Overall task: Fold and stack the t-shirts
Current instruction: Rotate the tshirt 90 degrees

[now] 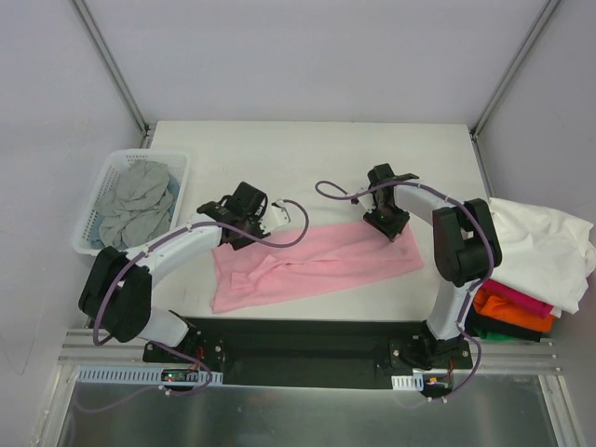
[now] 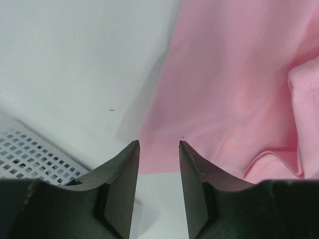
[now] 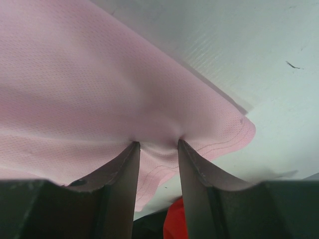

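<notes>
Light pink t-shirt [image 1: 317,265] lay as a long folded strip across the middle of the table [image 1: 307,158], its left end nearer than its right.

Right gripper [image 3: 157,143] was part open at the shirt's far right hem. The cloth puckered at the fingertips, and the corner was lifted, casting a shadow.

Left gripper [image 2: 158,144] was released, with its jaws apart over the shirt's far left edge and nothing between them.

White lattice basket [image 1: 88,244] of grey t-shirts [image 1: 140,200] sat at the left edge, near the left gripper.

White t-shirt [image 1: 540,247] was draped over magenta [image 1: 517,298], orange [image 1: 512,318] and black [image 1: 484,328] folds at the right edge.

Bare tabletop was visible beyond the strip.
</notes>
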`<state>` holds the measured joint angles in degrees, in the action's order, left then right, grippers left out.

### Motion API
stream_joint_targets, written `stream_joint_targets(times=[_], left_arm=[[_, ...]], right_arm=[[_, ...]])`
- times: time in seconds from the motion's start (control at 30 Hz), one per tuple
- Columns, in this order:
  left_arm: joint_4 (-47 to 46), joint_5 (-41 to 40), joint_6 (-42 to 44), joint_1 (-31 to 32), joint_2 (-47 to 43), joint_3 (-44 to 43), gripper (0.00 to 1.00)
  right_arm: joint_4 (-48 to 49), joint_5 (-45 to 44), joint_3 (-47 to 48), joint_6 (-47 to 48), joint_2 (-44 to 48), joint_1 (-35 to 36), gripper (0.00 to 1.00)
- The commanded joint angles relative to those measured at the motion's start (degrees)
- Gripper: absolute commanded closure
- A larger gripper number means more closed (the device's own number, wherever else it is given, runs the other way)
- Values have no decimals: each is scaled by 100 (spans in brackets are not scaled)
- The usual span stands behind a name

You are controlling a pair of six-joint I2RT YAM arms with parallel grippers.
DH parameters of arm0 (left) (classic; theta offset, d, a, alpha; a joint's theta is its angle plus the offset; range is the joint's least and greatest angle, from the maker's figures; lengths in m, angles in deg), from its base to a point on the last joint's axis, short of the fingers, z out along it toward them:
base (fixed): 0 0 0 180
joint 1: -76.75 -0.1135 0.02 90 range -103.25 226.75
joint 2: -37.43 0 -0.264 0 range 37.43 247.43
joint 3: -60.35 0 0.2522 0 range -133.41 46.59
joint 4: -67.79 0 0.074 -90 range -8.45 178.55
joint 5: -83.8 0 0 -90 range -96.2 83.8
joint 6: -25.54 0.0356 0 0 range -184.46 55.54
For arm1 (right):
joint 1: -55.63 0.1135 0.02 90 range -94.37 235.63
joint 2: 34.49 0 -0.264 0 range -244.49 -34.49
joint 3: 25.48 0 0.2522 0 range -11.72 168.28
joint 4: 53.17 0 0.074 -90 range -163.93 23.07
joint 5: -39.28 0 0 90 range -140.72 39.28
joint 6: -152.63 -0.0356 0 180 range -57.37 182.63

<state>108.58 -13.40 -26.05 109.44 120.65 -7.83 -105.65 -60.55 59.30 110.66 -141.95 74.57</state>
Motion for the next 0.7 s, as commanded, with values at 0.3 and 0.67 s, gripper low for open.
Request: stream_joint_targets(times=[0.3,0.67], left_arm=[[514,474,-439,124,-386,703,62],[497,975,-651,115,729,643,53]], right_arm=[[154,-98,-132,-39,225,-75,60],[312,-274,-282,13,348,-75,48]])
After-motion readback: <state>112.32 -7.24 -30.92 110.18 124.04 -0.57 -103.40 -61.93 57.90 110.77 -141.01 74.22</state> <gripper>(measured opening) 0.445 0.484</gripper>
